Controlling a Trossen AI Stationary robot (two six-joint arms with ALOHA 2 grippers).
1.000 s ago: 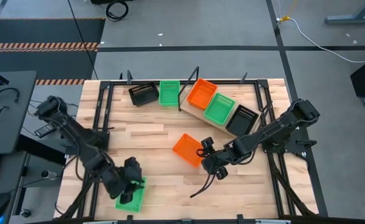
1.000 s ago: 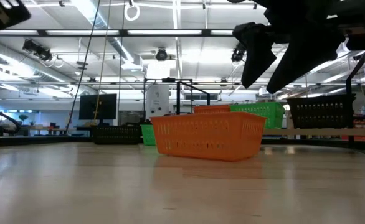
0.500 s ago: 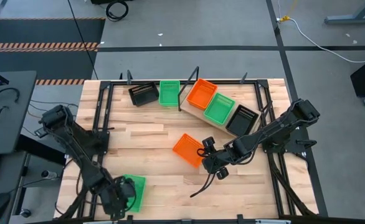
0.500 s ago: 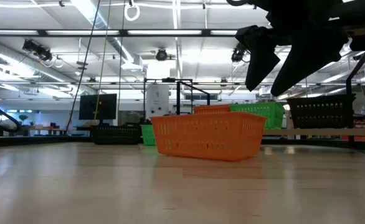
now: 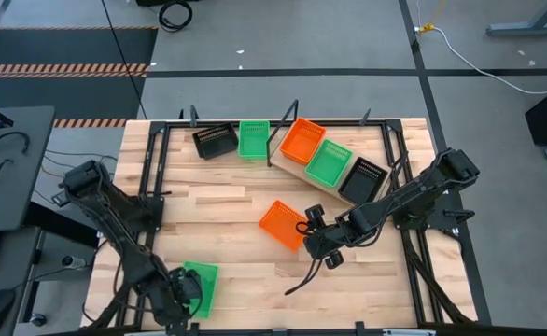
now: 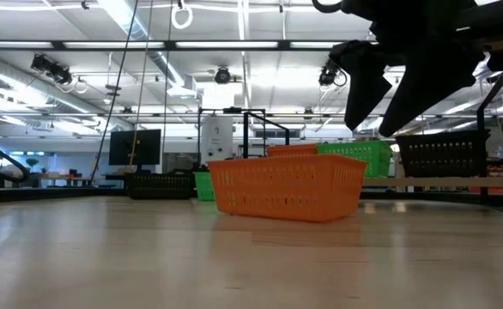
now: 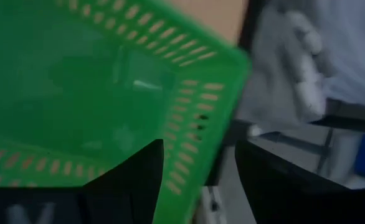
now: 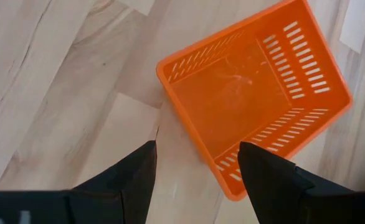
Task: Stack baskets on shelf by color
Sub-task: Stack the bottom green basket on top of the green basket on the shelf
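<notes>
My left gripper [image 5: 175, 297] [image 7: 198, 180] is open at the table's near-left corner, at a green basket [image 5: 202, 283] [image 7: 95, 87] that lies on the table. One finger stands over the basket's inside and one outside its slotted wall [image 7: 198, 124], near a corner. My right gripper [image 5: 306, 235] [image 8: 197, 162] [image 6: 380, 94] hangs open above the table, just right of a lone orange basket [image 5: 281, 224] [image 8: 257, 106] [image 6: 286, 184]. The shelf [image 5: 297, 174] carries an orange [image 5: 301, 140], a green [image 5: 329, 161] and a black basket [image 5: 362, 177] in a row.
A black basket [image 5: 215, 140] and another green basket [image 5: 253, 138] sit near the far edge, left of the shelf. A black frame rail [image 5: 283, 119] crosses beside them. Bare planks [image 5: 217, 215] lie between the two arms. The near green basket is close to the table's near edge.
My left gripper has drawn back from over the green basket toward the table's near-left corner, and more of the basket shows now. The basket has stayed where it was. My right gripper has stayed in place, still open.
</notes>
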